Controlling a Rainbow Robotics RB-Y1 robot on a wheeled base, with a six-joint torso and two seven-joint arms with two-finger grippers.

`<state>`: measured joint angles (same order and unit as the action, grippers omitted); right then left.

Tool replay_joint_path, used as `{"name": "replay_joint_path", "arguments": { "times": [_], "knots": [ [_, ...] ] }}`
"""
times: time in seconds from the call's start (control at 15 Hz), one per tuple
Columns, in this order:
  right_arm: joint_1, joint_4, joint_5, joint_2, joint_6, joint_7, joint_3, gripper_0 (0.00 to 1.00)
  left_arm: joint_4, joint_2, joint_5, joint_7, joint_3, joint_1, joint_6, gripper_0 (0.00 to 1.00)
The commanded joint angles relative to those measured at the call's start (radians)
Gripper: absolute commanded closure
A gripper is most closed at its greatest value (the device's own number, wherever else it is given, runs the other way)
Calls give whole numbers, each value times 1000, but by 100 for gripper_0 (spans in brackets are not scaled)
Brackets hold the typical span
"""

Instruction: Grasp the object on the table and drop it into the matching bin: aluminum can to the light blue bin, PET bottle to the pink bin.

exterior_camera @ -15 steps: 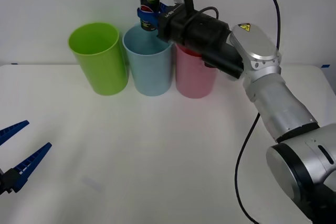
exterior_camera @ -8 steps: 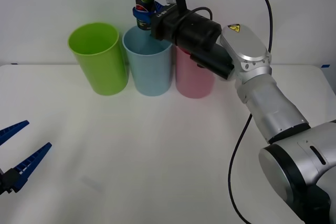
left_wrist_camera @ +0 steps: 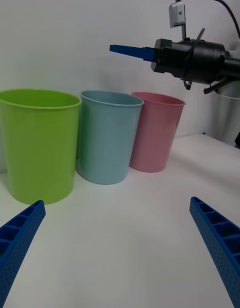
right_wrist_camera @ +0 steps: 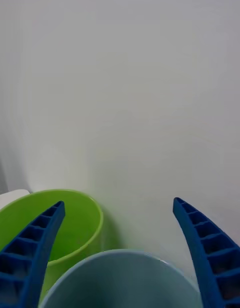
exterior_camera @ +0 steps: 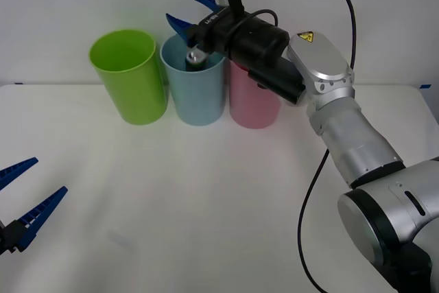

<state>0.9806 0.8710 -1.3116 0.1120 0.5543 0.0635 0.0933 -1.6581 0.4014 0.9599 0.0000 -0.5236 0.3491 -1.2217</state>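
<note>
The can is a small short drink can with a dark body and a silver top; it is falling tilted through the mouth of the light blue bin, just below the rim, with nothing gripping it. Three tall round bins stand in a row at the far side of the white table: a lime green bin on the left, the light blue bin in the middle and the pink bin on the right, each just beside the next. The inside of the green bin looks bare as far as it can be seen; the pink bin's opening is hidden behind the arm. The right gripper hangs right above the light blue bin, its blue ribbed fingers spread wide and holding nothing. The left gripper waits low at the table's near left edge, fingers also spread apart and empty.
</note>
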Motion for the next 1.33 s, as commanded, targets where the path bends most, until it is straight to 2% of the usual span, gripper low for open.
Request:
{"name": "replay_joint_path", "arguments": {
  "times": [0.07,0.33,0.6,1.0,1.33],
  "knots": [
    [-2,2,6,3,7,5,-4,0,0,0,0,0,0,0,0,0],
    [-26,8,57,31,36,15,14,0,0,0,0,0,0,0,0,0],
    [-154,203,158,124,15,1,115,0,0,0,0,0,0,0,0,0],
    [-335,447,229,267,18,-4,155,0,0,0,0,0,0,0,0,0],
    [-479,568,325,388,18,2,154,0,0,0,0,0,0,0,0,0]
  ]
}}
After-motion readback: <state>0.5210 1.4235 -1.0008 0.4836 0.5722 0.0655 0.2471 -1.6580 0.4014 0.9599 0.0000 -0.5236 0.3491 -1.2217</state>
